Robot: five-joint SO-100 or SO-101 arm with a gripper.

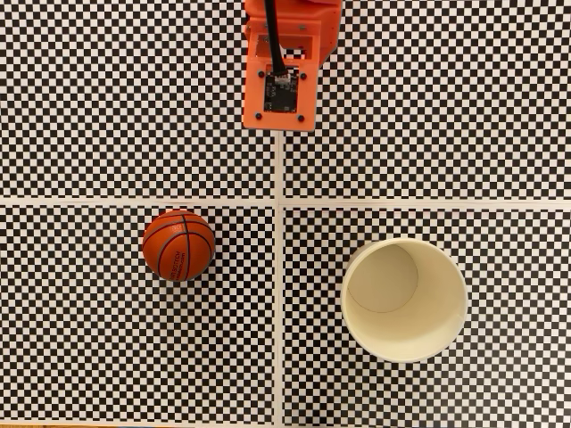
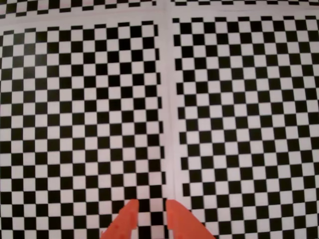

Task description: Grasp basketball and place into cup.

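In the fixed view, looking down, the orange basketball (image 1: 178, 245) with black seams rests on the checkered surface, left of centre. The cream-white cup (image 1: 442, 303) stands upright and empty to its right, well apart from it. The orange arm (image 1: 290, 62) is folded at the top middle, far from both; its fingers do not show there. In the wrist view the gripper (image 2: 151, 208) enters from the bottom edge. Its two orange fingertips (image 2: 130, 211) are a narrow gap apart with nothing between them, over bare checkerboard. Neither ball nor cup appears in the wrist view.
Black-and-white checkerboard sheets cover the table, split by pale seams (image 1: 279, 267) forming a cross between ball and cup. A circuit board (image 1: 279, 92) and a black cable sit on the arm's top.
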